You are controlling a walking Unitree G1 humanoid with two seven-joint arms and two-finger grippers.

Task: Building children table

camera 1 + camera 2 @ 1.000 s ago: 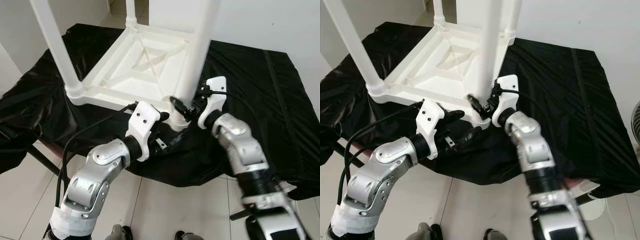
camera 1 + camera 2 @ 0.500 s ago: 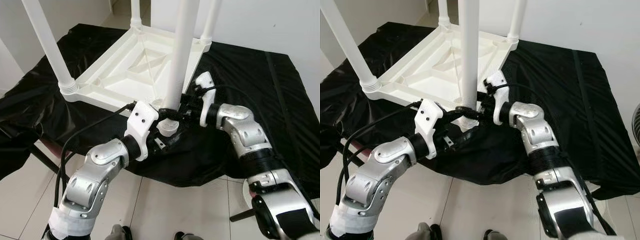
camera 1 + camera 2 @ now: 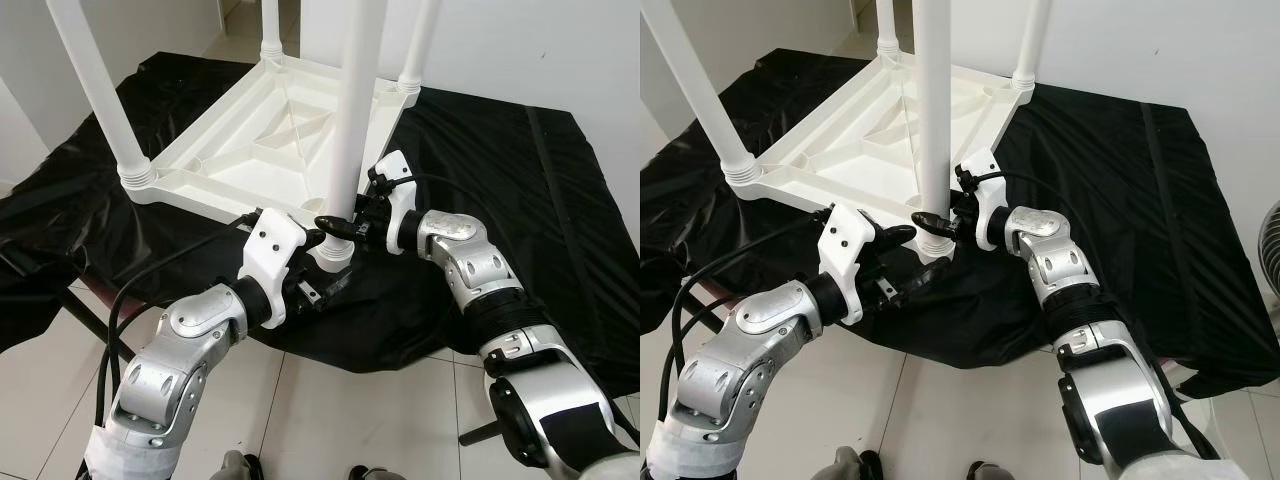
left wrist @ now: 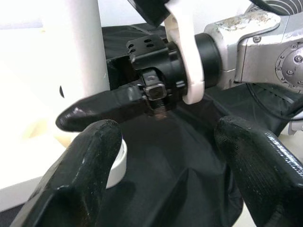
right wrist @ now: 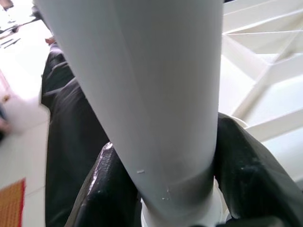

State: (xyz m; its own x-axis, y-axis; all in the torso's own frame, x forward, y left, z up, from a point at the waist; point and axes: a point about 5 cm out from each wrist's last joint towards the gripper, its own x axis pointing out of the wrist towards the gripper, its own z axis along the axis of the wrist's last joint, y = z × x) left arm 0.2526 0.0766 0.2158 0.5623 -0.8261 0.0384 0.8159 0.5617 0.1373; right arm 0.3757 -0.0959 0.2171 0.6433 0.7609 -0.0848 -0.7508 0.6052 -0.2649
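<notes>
Two arms bend inward: right gripper (image 3: 338, 223) clamps the table leg (image 3: 352, 110); left gripper (image 4: 165, 156) hovers spread beside it.

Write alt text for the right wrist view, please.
A thick white table leg rises close to the camera, clasped between the right end effector's two black fingers. Behind it lie the upturned white tabletop's ribs and black sheeting.

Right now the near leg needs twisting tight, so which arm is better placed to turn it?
The right: its end effector already clasps the near leg at its base, while the left end effector sits open beside it.
</notes>
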